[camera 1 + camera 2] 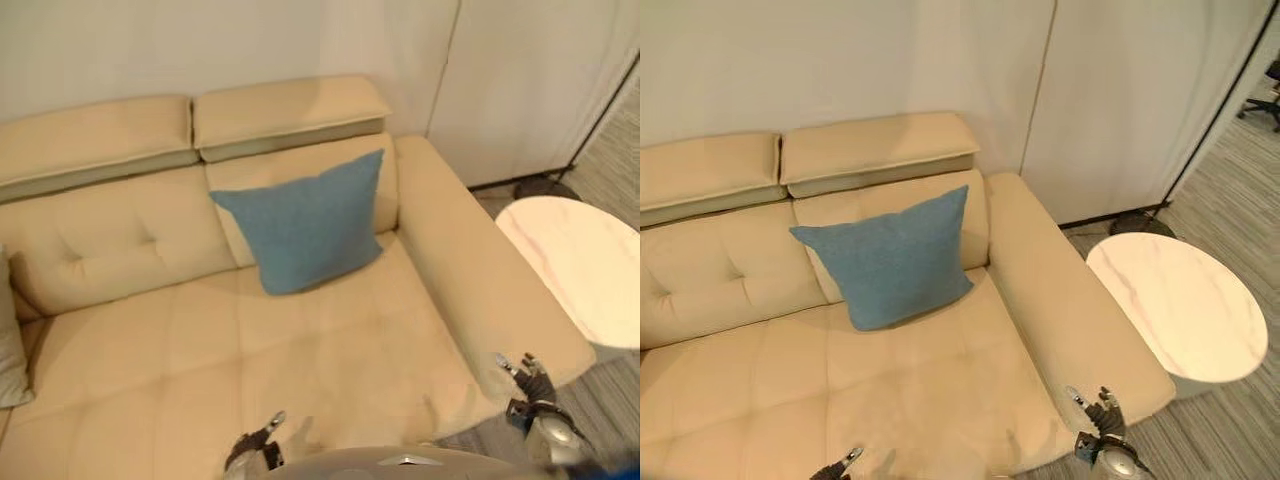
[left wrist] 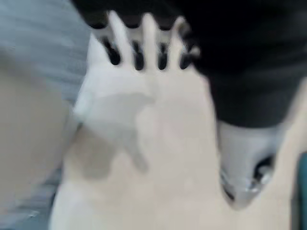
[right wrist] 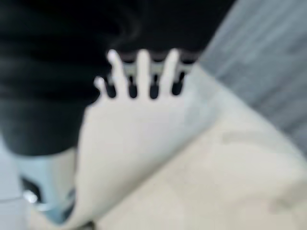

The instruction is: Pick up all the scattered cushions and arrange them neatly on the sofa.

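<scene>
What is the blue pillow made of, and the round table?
The blue cushion looks like soft woven cloth: matte, slightly grainy, no shine. The round table has a pale top with faint pinkish veins, so it looks like polished marble, or perhaps an imitation.

The right hand (image 3: 139,72) reaches out over the sofa (image 3: 201,182), its silver fingers (image 3: 143,67) straight in a row and slightly spread (nothing between them), the thumb (image 3: 45,191) apart from them. Past the sofa's pale beige edge lies a strip of grey striped floor (image 3: 268,62).
</scene>
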`<state>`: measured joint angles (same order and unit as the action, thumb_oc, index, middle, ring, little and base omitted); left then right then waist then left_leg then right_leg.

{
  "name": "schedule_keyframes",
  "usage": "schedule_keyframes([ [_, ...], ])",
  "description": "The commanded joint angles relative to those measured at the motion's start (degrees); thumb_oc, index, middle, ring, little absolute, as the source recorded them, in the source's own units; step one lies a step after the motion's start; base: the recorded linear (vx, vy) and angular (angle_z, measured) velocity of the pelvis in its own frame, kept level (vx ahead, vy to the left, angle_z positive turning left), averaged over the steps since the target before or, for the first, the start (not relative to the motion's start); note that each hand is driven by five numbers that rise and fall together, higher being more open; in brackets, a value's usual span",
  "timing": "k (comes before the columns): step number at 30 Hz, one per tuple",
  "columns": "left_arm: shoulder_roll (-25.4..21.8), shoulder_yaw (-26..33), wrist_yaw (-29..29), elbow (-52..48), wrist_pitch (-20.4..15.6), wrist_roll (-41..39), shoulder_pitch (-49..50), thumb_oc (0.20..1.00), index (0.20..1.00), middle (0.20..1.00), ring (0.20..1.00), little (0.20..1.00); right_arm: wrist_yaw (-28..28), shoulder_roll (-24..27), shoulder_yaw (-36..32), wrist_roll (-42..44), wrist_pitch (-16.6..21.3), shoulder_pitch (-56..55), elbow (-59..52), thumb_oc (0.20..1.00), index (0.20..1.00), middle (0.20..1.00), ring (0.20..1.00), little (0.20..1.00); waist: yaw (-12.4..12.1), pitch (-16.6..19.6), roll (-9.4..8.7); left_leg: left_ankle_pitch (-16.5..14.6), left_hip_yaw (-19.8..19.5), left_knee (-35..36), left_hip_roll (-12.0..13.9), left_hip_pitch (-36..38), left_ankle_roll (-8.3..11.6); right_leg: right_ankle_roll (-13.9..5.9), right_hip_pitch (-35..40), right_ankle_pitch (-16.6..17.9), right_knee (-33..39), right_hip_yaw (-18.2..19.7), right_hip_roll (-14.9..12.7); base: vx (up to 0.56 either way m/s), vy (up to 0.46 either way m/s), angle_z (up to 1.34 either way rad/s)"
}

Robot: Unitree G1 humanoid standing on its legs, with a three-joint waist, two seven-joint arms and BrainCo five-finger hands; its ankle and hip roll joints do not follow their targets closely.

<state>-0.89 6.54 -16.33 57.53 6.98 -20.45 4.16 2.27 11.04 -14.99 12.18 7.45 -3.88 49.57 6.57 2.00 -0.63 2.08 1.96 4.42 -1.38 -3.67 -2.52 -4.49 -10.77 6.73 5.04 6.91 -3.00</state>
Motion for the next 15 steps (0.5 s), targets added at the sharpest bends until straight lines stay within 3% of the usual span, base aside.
schedule_keyframes([
  [1, -2.16, -3.5, 7.86, 5.42, -2.03, 8.4, -0.9, 1.0, 1.0, 1.0, 1.0, 1.0, -0.13, 1.44, 1.61, -0.18, 4.75, 4.76, 12.02, 1.0, 1.0, 1.0, 1.0, 1.0, -4.81, -0.13, -0.36, -4.41, 4.08, -4.46, 0.56, -1.42, 0.3, -3.28, 7.16, -9.05, -12.1, -21.61, -5.09, -0.5, 0.103, -0.83],
  [2, -2.4, -4.89, 8.72, 6.67, -2.62, 10.3, -0.68, 1.0, 1.0, 1.0, 1.0, 1.0, -0.11, 1.09, 1.77, 0.26, 4.44, 4.83, 14.69, 1.0, 1.0, 1.0, 1.0, 1.0, -5.68, 0.37, -0.2, -3.39, 5.5, -4.09, 1.1, -1.82, 0.12, -3.61, 10.2, -10.57, -16.17, -23.89, -5.47, -0.24, 0.04, -0.87],
  [3, -2.41, -4.9, 8.72, 6.68, -2.63, 10.31, -0.69, 1.0, 1.0, 1.0, 1.0, 1.0, -0.12, 1.1, 1.76, 0.26, 4.45, 4.85, 14.72, 1.0, 1.0, 1.0, 1.0, 1.0, -5.71, 0.39, -0.19, -3.34, 5.52, -4.05, 1.12, -1.85, 0.12, -3.59, 10.15, -10.53, -16.15, -23.87, -5.45, -0.33, 0.033, -0.83],
  [4, -2.68, -6.12, 10.98, 7.97, -3.22, 12.01, -0.33, 1.0, 1.0, 1.0, 1.0, 1.0, 0.31, 0.93, 1.25, 0.57, 4.23, 4.25, 18.33, 1.0, 1.0, 1.0, 1.0, 1.0, -6.44, 1.4, -0.22, -2.1, 5.93, -3.41, 0.76, -2.32, 0.1, -4.86, 14.1, -11.08, -22.6, -21.32, -4.44, -0.19, 0.021, -0.58],
  [5, -2.67, -6.12, 10.99, 7.98, -3.23, 12.01, -0.35, 1.0, 1.0, 1.0, 1.0, 1.0, 0.3, 0.94, 1.24, 0.57, 4.24, 4.27, 18.35, 1.0, 1.0, 1.0, 1.0, 1.0, -6.52, 1.47, -0.16, -2.05, 5.99, -3.4, 0.85, -2.41, 0.12, -4.82, 13.99, -10.98, -22.53, -21.26, -4.35, -0.34, -0.007, -0.4],
  [6, -3.27, -6.78, 12.33, 10.03, -2.89, 13.39, -0.62, 1.0, 1.0, 1.0, 1.0, 1.0, 0.72, 0.06, 0.86, 0.92, 3.59, 2.98, 21.07, 1.0, 1.0, 1.0, 1.0, 1.0, -6.98, 2.56, -1.01, -0.98, 5.84, -3.39, -0.45, -2.92, 0.57, -7.37, 17.34, -8.75, -25.77, -14.94, -1.04, -0.15, -0.029, -0.13],
  [7, -3.26, -6.78, 12.33, 10.04, -2.9, 13.4, -0.64, 1.0, 1.0, 1.0, 1.0, 1.0, 0.72, 0.07, 0.85, 0.92, 3.6, 3.0, 21.07, 1.0, 1.0, 1.0, 1.0, 1.0, -7.09, 2.64, -0.89, -0.94, 5.9, -3.4, -0.27, -3.04, 0.61, -7.32, 17.23, -8.57, -25.65, -14.85, -0.88, -0.34, -0.123, 0.05],
  [8, -4.26, -7.02, 12.28, 12.2, -2.62, 14.86, -1.21, 1.0, 1.0, 1.0, 1.0, 1.0, 1.49, -0.34, 2.39, -0.19, 2.91, 2.45, 23.2, 1.0, 1.0, 1.0, 1.0, 1.0, -6.98, 3.17, -1.89, 0.15, 5.46, -4.32, -1.18, -4.79, 0.86, -6.53, 20.8, -7.85, -21.73, -7.71, 2.61, -0.2, -0.095, 0.2],
  [9, -4.26, -7.02, 12.28, 12.2, -2.62, 14.86, -1.22, 1.0, 1.0, 1.0, 1.0, 1.0, 1.49, -0.34, 2.39, -0.19, 2.91, 2.45, 23.2, 1.0, 1.0, 1.0, 1.0, 1.0, -6.99, 3.15, -1.89, 0.14, 5.47, -4.32, -1.18, -4.77, 0.87, -6.53, 20.82, -7.84, -21.72, -7.7, 2.61, -0.39, -0.149, 0.28],
  [10, -4.7, -7.21, 9.8, 15.08, -3.32, 16.13, -1.39, 1.0, 1.0, 1.0, 1.0, 1.0, 1.88, -0.58, 5.32, -1.62, 2.81, 3.71, 23.43, 1.0, 1.0, 1.0, 1.0, 1.0, -6.81, 2.81, -2.12, 1.73, 5.17, -4.44, -1.21, -6.28, 1.21, -1.18, 21.62, -12.25, -15.89, -2.49, 5.07, -0.31, -0.103, 0.28],
  [11, -4.75, -7.0, 8.23, 16.75, -3.79, 16.33, -1.88, 1.0, 1.0, 1.0, 1.0, 1.0, 1.94, -0.81, 6.28, -1.9, 2.77, 4.54, 23.56, 1.0, 1.0, 1.0, 1.0, 1.0, -6.87, 2.5, -1.76, 3.06, 5.12, -3.78, -0.95, -6.77, 1.91, 1.1, 21.59, -13.15, -13.46, -2.12, 5.76, -0.31, -0.103, 0.32],
  [12, -4.75, -7.0, 8.23, 16.75, -3.79, 16.33, -1.88, 1.0, 1.0, 1.0, 1.0, 1.0, 1.94, -0.81, 6.28, -1.9, 2.77, 4.55, 23.57, 1.0, 1.0, 1.0, 1.0, 1.0, -6.87, 2.5, -1.76, 3.06, 5.12, -3.77, -0.95, -6.76, 1.91, 1.1, 21.6, -13.14, -13.46, -2.12, 5.77, -0.5, -0.191, 0.22],
  [13, -4.15, -3.04, 5.08, 18.54, -4.74, 13.61, -2.3, 1.0, 1.0, 1.0, 1.0, 1.0, 2.28, -1.16, 9.84, -4.32, 2.41, 4.6, 22.69, 1.0, 1.0, 1.0, 1.0, 1.0, -7.31, 1.47, 0.16, 7.42, 3.77, -0.29, 0.07, -8.44, 3.63, 6.24, 21.74, -15.96, -7.92, -2.44, 7.67, -0.37, -0.142, 0.12],
  [15, -3.8, -1.07, 5.07, 19.02, -4.91, 11.94, -2.39, 1.0, 1.0, 1.0, 1.0, 1.0, 2.35, -1.24, 11.43, -5.28, 2.26, 4.8, 23.06, 1.0, 1.0, 1.0, 1.0, 1.0, -7.58, 0.92, 0.76, 8.38, 2.63, 0.19, 0.37, -9.05, 4.49, 7.06, 21.25, -16.46, -7.72, -2.74, 8.12, -0.31, -0.115, 0.18],
])
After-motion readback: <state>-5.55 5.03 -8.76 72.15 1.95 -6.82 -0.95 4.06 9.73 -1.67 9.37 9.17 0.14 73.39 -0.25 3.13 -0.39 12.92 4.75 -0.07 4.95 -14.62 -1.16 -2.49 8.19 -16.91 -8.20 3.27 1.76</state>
